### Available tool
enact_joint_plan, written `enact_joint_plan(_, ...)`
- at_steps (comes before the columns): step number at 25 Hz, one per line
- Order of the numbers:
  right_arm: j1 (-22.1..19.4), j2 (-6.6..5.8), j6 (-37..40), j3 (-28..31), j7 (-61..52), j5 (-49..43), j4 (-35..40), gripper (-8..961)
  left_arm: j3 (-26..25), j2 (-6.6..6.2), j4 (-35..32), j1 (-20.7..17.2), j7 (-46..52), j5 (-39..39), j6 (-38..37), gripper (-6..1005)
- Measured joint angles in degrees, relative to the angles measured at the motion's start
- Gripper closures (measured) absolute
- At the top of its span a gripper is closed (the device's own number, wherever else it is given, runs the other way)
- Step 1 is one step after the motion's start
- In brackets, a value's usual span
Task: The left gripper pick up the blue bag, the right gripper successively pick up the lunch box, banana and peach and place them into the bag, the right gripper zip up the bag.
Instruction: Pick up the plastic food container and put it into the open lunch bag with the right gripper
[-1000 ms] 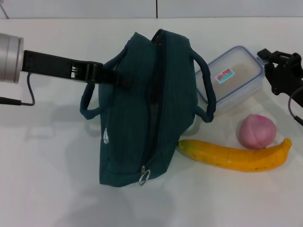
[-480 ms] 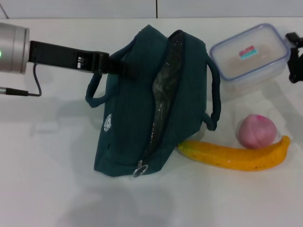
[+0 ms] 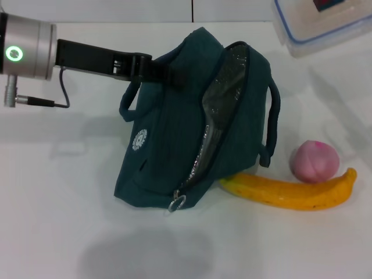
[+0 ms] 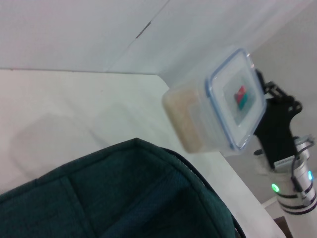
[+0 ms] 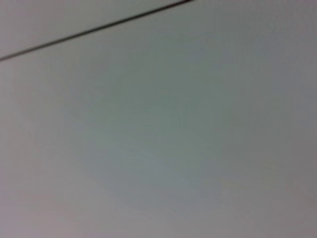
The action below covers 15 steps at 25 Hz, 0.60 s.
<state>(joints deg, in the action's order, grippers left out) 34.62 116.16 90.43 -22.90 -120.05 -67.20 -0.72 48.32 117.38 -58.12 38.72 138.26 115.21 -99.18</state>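
Lunch box [image 3: 325, 23] now lifted to upper right, higher than before, carried by right gripper [image 4: 270, 124], jaws clamped on its edge. Left gripper [image 3: 165, 74] closed on side cloth of blue bag [image 3: 192, 139], mouth gaping. Peach [image 3: 314, 161] touching banana [image 3: 290, 190] on table [image 3: 58, 203]

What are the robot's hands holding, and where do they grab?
The left gripper holds the bag by the cloth of its side. The right gripper holds the lunch box at its end.
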Motion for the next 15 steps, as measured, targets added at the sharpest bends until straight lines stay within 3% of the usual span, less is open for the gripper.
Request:
enact_joint_plan(10, 6.13, 0.03, 2.88, -4.66, 0.35, -0.74, 1.35, 848, 0.06, 0.06, 0.83, 3.21, -2.57, -0.12, 3.83, 934)
enact_joint_plan(15, 6.20, 0.04, 2.96, -7.68, 1.83, -0.75, 0.81, 847, 0.26, 0.31, 2.30, 4.69, -2.76, -0.18, 4.32, 934)
